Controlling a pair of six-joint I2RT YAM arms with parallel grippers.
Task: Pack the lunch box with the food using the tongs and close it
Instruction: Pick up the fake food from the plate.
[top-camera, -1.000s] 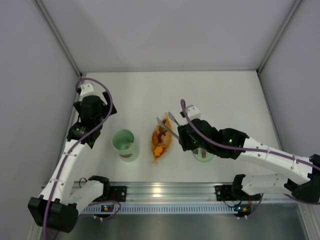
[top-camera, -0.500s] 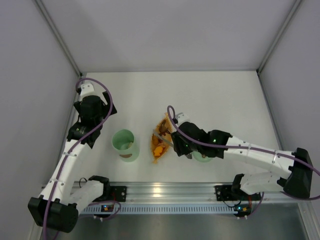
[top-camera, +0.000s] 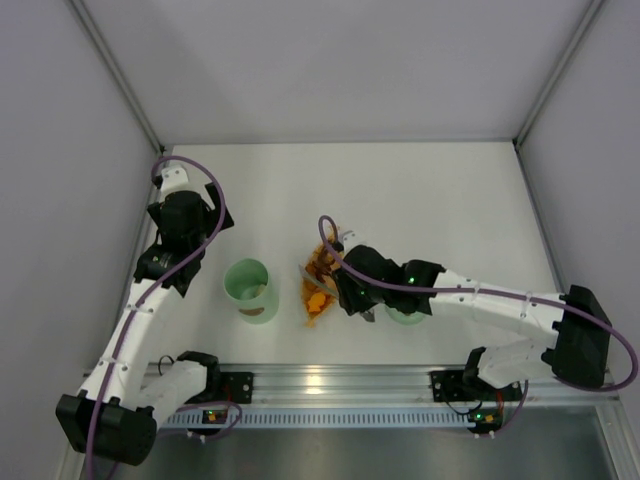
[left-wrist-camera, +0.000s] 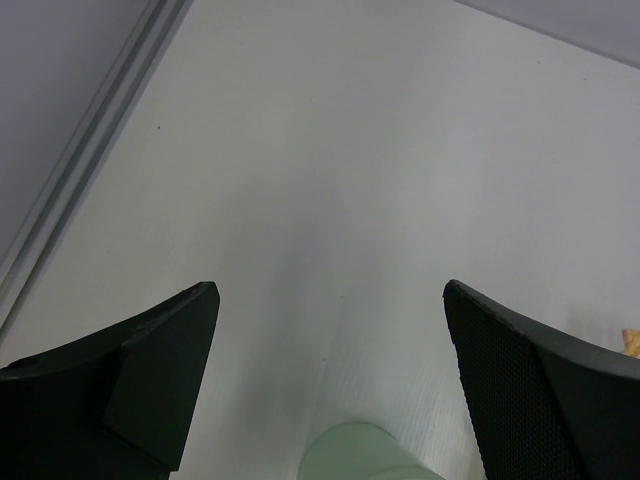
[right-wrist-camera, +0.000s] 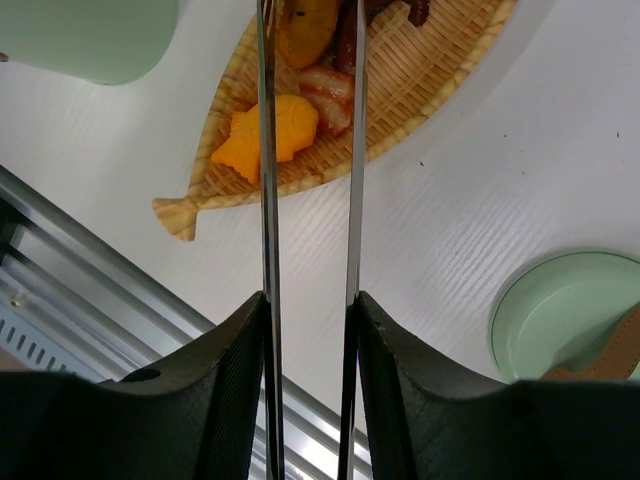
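Note:
The tongs (right-wrist-camera: 265, 170) are pinched between the fingers of my right gripper (right-wrist-camera: 310, 300), which is shut on their two silver arms. Their tips reach over the food (right-wrist-camera: 268, 138): an orange chunk, a pinkish-brown one (right-wrist-camera: 328, 85) and darker pieces on the tan woven fish-shaped dish (right-wrist-camera: 430, 70). From above, my right gripper (top-camera: 350, 293) sits at the dish's right edge, between the food (top-camera: 316, 298) and the green lid (top-camera: 405, 312). The open lunch box (top-camera: 247, 287) stands left of the dish. My left gripper (left-wrist-camera: 330, 290) hangs open just behind the lunch box (left-wrist-camera: 365, 452), holding nothing.
The lid (right-wrist-camera: 565, 310) with its brown handle lies flat to the right of the dish. An aluminium rail (top-camera: 330, 380) runs along the near table edge. Grey walls enclose the table on three sides.
My right arm has swung left and nearer with the tongs, bringing them over the dish. The tongs' arms have been squeezed closer together. The left arm has not moved.

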